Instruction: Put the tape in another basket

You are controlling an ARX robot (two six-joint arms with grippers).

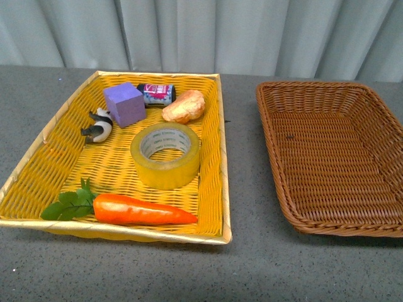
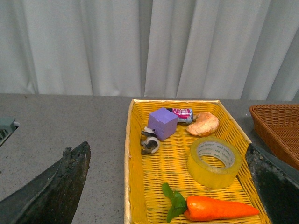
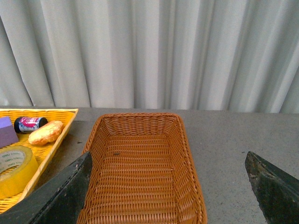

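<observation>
The tape (image 1: 166, 154), a wide yellowish roll with a white printed core, lies flat in the bright yellow basket (image 1: 53, 154) on the left. The brown wicker basket (image 1: 277, 135) stands on the right with nothing in it. Neither arm shows in the front view. In the left wrist view the tape (image 2: 214, 162) lies ahead, between the spread fingers of my open left gripper (image 2: 170, 186), well short of touching. My right gripper (image 3: 168, 186) is open over the near end of the brown basket (image 3: 140, 126), and the tape (image 3: 13, 170) shows at that view's edge.
The yellow basket also holds a purple cube (image 1: 124, 104), a small can (image 1: 156, 94), a bread roll (image 1: 184, 106), a black-and-white toy (image 1: 97, 126) and a plastic carrot (image 1: 141, 211). Grey tabletop (image 1: 242, 163) runs between the baskets. A pale curtain hangs behind.
</observation>
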